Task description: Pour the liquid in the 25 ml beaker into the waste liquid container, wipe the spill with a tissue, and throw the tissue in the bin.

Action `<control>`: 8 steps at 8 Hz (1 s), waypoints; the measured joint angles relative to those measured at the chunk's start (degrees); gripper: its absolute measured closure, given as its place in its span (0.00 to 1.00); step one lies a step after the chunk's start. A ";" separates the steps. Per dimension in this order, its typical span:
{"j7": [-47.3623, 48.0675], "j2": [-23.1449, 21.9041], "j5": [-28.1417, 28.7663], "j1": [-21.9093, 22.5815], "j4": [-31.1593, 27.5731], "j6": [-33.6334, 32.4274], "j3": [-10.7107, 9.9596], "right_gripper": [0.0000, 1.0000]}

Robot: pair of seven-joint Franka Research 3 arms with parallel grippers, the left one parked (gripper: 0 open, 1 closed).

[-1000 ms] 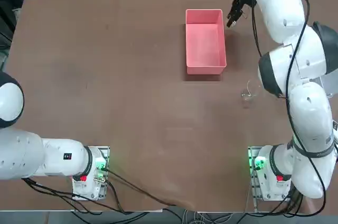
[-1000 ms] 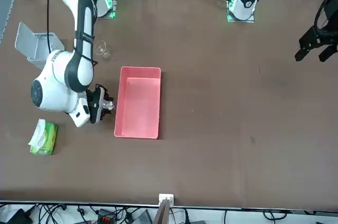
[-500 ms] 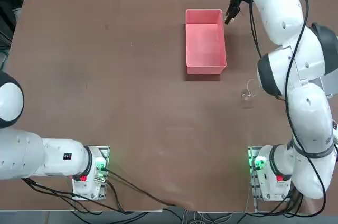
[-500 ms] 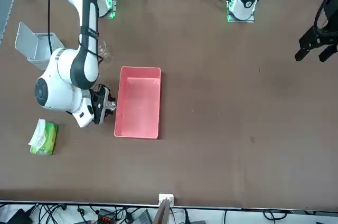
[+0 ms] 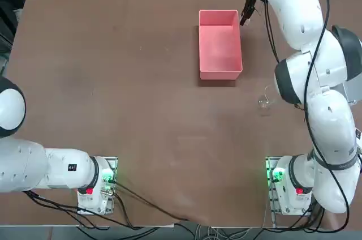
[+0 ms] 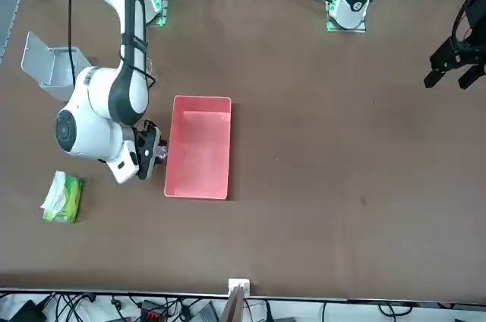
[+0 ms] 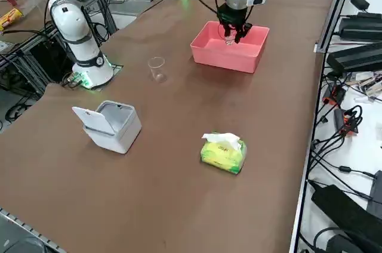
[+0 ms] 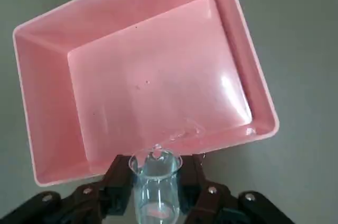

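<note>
In the wrist view my right gripper (image 8: 156,174) is shut on the 25 ml beaker (image 8: 156,187), a tiny clear glass whose mouth points at the near wall of the waste liquid container (image 8: 47,97). Clear wet streaks (image 8: 185,131) lie on the pink floor just inside that wall. From overhead the gripper (image 5: 245,18) hangs at the tray's (image 5: 219,64) far right corner. The front view shows the gripper (image 6: 154,156) beside the tray's (image 6: 199,185) long side. The tissue (image 7: 222,140) sticks up white from its green pack (image 7: 224,154). The bin (image 7: 113,125) stands with its lid open.
A larger clear glass beaker (image 7: 157,68) stands upright on the brown table between the tray and the right arm's base, also seen from overhead (image 5: 264,99). In the front view the bin (image 6: 49,67) and green pack (image 6: 62,199) sit on the right arm's side.
My right gripper, still holding the beaker, has shifted slightly closer to the tray's wall and toward the far end of the table. Nothing else has moved.
</note>
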 joint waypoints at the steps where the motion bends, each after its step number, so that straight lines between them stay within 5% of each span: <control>1: 0.69 0.47 -0.06 0.28 0.46 0.08 0.01 0.53; 8: 7.76 2.64 -5.04 1.46 4.63 0.24 1.00 0.53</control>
